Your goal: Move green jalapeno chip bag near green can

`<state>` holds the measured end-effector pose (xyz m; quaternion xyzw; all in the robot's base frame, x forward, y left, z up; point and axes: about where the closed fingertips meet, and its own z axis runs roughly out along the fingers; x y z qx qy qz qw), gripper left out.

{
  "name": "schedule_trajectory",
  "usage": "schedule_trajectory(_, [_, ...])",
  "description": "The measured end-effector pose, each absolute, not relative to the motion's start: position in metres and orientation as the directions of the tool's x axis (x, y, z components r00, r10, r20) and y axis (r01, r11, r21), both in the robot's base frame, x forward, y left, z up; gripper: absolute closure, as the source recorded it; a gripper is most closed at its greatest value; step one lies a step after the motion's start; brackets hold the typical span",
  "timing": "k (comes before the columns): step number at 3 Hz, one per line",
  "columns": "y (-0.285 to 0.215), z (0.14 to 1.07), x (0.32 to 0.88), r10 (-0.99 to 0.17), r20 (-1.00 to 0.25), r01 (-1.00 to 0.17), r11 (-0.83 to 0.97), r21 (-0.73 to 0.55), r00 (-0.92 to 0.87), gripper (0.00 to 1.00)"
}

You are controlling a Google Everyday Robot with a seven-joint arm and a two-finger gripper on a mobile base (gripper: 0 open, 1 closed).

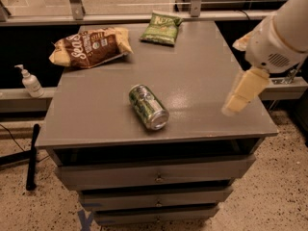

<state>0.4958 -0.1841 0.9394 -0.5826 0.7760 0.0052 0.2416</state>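
Note:
The green jalapeno chip bag [161, 28] lies flat at the far edge of the grey cabinet top [197, 85], right of centre. The green can [148, 107] lies on its side near the front middle, its shiny silver end facing the front right. My gripper [243, 89] hangs from the white arm [279, 37] above the right edge of the top. It is well right of the can, in front of and right of the bag, and touches neither.
A larger brown-and-yellow chip bag [89, 46] lies at the far left of the top. A soap pump bottle [30, 82] stands on a ledge left of the cabinet. Drawers [156, 177] sit below the top. A rail and glass run behind.

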Motion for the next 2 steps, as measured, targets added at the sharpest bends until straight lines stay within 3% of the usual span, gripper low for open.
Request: schedule_trajectory(2, [-0.15,0.931,0.629,-0.723,-0.667,-0.815,0.489,-0.31,-0.179,0.0])
